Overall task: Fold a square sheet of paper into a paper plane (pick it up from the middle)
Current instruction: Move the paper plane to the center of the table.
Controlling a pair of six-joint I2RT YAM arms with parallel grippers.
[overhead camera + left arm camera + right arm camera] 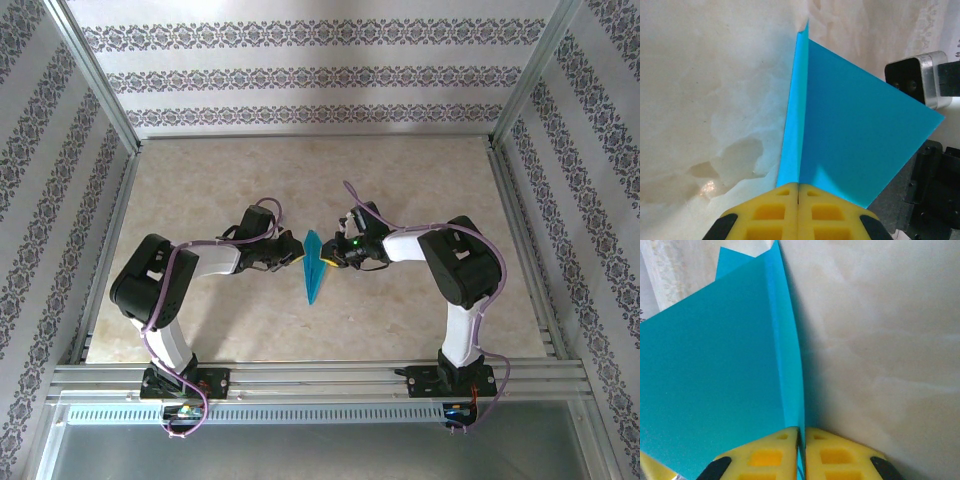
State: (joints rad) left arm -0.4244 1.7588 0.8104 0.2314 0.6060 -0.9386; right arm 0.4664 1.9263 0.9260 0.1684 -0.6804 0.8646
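I have the paper plane [315, 268] near the middle of the surface [300, 180], its point toward 6 o'clock in the top view. The left end effector [798, 192] comes in from its 9 o'clock and is pinched closed on the plane's left outer edge. The right end effector [802, 437] comes in from 3 o'clock, its pads nearly together with the blue edge caught between them.

My worry is that two grips are on one thin sheet. If either arm drifts outward I expect a tear or a pulled-open crease, and a sloppy release could let the wing spring up. The black-and-silver block [920, 80] on the right wrist sits close at 2 o'clock in my left wrist view, so a collision between the wrists looks possible. The frame rail [320, 375] lies at 6 o'clock, well away.
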